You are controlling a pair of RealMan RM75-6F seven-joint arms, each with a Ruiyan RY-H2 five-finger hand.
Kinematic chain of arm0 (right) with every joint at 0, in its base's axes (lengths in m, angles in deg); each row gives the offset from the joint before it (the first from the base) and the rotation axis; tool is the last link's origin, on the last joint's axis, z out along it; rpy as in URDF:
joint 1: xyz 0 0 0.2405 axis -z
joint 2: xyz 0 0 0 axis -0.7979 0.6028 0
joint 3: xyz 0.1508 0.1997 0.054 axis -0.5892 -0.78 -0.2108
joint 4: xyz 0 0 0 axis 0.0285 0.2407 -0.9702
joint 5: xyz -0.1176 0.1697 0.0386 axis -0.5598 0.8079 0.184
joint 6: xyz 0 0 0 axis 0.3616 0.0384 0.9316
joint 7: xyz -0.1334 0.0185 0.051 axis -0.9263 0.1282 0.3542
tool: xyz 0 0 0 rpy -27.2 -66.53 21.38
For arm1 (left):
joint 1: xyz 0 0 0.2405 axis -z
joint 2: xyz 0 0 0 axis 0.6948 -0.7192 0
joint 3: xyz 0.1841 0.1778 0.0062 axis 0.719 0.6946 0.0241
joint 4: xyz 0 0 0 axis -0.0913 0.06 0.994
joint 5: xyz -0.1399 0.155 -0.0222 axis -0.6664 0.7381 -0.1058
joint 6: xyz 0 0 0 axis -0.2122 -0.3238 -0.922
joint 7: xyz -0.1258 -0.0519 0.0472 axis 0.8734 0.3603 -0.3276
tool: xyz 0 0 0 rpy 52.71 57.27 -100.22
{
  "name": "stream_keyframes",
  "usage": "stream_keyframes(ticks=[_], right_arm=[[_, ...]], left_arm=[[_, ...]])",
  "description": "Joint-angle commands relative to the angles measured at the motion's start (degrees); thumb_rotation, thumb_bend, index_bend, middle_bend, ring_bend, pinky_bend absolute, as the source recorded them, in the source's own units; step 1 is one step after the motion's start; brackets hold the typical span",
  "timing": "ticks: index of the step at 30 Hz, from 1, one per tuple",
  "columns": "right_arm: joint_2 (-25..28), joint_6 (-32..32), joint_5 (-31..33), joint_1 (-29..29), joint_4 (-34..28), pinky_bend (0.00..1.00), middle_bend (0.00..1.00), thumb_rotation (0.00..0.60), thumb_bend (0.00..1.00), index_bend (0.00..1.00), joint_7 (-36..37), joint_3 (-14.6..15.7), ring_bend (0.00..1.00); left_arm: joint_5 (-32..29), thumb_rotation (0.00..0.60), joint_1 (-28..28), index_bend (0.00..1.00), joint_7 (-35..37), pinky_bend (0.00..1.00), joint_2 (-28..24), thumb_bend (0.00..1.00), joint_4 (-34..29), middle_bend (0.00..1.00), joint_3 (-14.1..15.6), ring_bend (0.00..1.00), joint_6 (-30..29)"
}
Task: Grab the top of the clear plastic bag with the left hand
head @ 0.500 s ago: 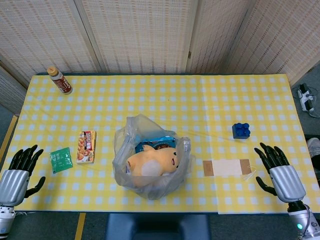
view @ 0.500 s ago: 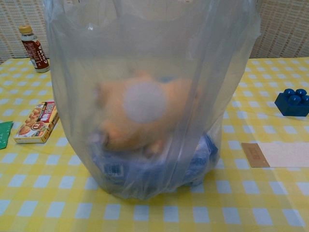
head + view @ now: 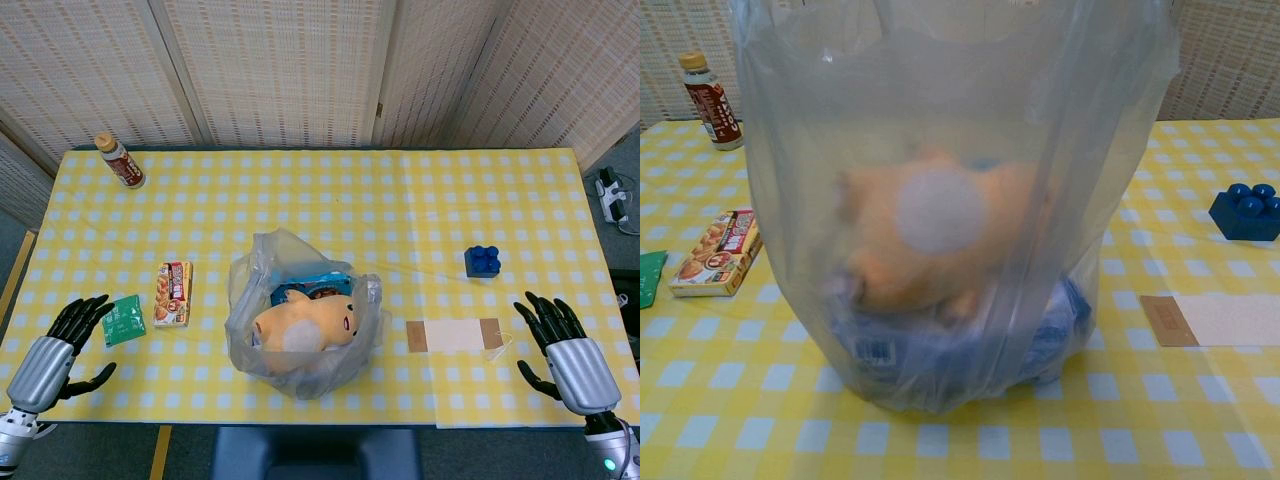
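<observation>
The left hand (image 3: 62, 345), fingers spread and empty at the worktop's near-left corner, should approach the clear plastic bag (image 3: 300, 325) from above, pinching its crumpled top edge.

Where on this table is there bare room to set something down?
The widest bare patch is the far checked cloth between the brown bottle and the blue toy brick. It is crowded on the near left, around the green sachet, snack box and clear plastic bag.
</observation>
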Motion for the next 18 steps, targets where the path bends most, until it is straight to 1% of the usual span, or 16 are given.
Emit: stream_keyframes(ticks=[1,2,4,8,11,14,18], right_arm=[[-1.0,-0.4,0.5,0.5,-0.1,0.0,0.0,0.6,0.36,0.0,-4.0,-0.3,0.0],[-1.0,-0.1,0.0,0.5,-0.4,0.0,0.0,0.6,0.36,0.0,-4.1,0.1,0.0],[-0.8,0.3,-0.9,0.3,-0.7,0.0,0.0,0.6,0.36,0.0,-3.6,0.8,0.0],[-2.0,-0.4,-0.1,0.8,-0.2,0.0,0.0,0.6,0.36,0.0,-7.1,0.1,0.0],[-2.4,0.4,1.3,0.8,-0.6,0.0,0.0,0.6,0.36,0.0,-7.8,-0.3,0.0],[-2.3,1.2,2.1,0.5,-0.9,0.0,0.0,0.6,0.36,0.0,-7.7,-0.6,0.0],[-1.9,2.4,1.5,-0.1,-0.5,0.0,0.0,0.6,0.36,0.0,-6.6,-0.2,0.0]], left_arm=[[8.1,0.6,3.8,0.12,3.0,0.08,-1.6,0.28,0.6,0.12,1.0,0.07,-3.4],[9.2,0.6,4.8,0.13,4.2,0.08,-2.3,0.26,0.3,0.13,1.0,0.07,-3.7],[9.4,0.6,5.9,0.14,3.9,0.07,-2.9,0.23,-0.1,0.13,0.5,0.07,-3.3],[7.1,0.6,9.3,0.12,5.9,0.0,-6.3,0.15,-4.9,0.09,0.7,0.01,3.2],[7.2,0.6,12.2,0.1,10.6,0.0,-8.1,0.11,-7.1,0.07,0.9,0.0,6.0],[8.4,0.6,14.6,0.1,15.8,0.0,-8.9,0.08,-7.4,0.06,1.0,0.0,6.6],[7.9,0.6,17.2,0.1,16.1,0.0,-10.5,0.06,-8.9,0.06,0.7,0.0,9.7]])
